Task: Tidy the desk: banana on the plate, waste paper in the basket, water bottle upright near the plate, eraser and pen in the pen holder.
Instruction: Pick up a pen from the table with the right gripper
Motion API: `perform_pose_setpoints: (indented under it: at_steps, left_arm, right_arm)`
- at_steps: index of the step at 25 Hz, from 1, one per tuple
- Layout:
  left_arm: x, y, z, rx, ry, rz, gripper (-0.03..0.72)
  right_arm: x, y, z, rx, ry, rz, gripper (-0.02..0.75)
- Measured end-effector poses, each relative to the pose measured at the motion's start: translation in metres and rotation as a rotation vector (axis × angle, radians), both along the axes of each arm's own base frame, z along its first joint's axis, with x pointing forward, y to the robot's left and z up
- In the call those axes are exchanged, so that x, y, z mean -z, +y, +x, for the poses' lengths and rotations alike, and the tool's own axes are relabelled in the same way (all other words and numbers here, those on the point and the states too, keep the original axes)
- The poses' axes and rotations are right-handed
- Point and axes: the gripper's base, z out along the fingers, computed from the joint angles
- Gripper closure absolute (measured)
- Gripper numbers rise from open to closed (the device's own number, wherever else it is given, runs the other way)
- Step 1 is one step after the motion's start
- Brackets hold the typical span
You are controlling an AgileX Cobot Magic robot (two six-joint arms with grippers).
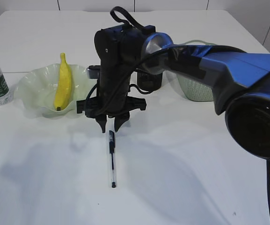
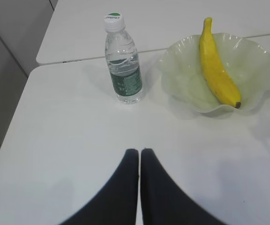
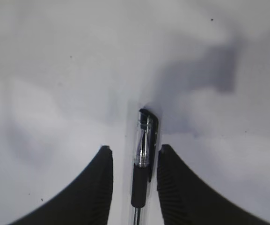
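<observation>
Counter [image 1: 181,154]: plain white top, carrying all items listed below.

Pen [image 1: 112,158]: clear barrel, black cap and grip, lying flat near the middle of the counter, lengthwise toward the camera in the exterior view. Its capped end sits between the two fingertips of the right gripper [image 1: 110,125]. In the right wrist view the pen [image 3: 143,157] lies in the gap with a sliver of counter showing on each side; the jaws stand parted and not pressed against it, nothing grasped.

Right arm [image 1: 228,75]: blue and black, reaching in from the right across the middle, gripper pointing down at the counter. It hides most of the black pen holder [image 1: 149,80] behind it and part of the sage-green basket [image 1: 195,89]; contents of both cannot be told.

Plate [image 1: 29,86]: pale green, ruffled rim, left of the gripper. Banana [image 1: 62,88] lies inside it, dark tip toward the near rim.

Water bottle [image 2: 123,65]: upright, white cap, green label, just beside the plate on its left.

Left gripper [image 2: 139,157]: clenched, fingertips touching, empty, above bare counter, well apart from the bottle and plate.
</observation>
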Motion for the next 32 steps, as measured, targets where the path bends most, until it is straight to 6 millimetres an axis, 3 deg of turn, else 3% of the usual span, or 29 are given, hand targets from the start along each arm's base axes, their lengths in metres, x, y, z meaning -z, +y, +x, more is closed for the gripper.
perform_pose_setpoints:
  at_steps: [9,32]
  left_arm:
    - [0.0,0.0,0.0,-0.001,0.003,0.002,0.712]
    - [0.0,0.0,0.0,-0.002,0.005,0.002,0.712]
  right_arm:
    - [0.028,0.003,0.0,0.016,0.06,-0.008,0.491]
    - [0.032,0.0,0.002,0.009,0.04,-0.043,0.489]
